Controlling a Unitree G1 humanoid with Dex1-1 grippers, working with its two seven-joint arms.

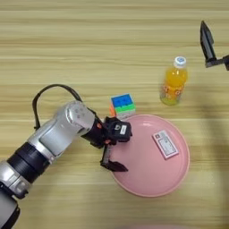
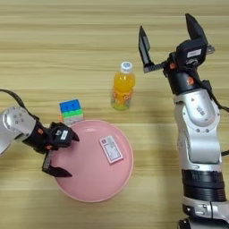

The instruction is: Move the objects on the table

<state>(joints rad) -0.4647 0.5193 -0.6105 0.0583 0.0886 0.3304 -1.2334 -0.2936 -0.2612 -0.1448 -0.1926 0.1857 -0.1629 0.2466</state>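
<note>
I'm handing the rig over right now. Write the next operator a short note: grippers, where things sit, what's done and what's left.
Left gripper: open, holding nothing, at the near-left rim of the pink plate.
Right gripper: open wide, empty, raised over the far side of the table, just right of the juice bottle.
Things: the pink-white card lies flat in the plate. The puzzle cube sits on the table at the plate's far-left edge. The bottle stands upright beyond the plate. No green block is visible.
Done: the card is in the plate.
Left: cube and bottle are ungrasped. No goal places are given.
</note>
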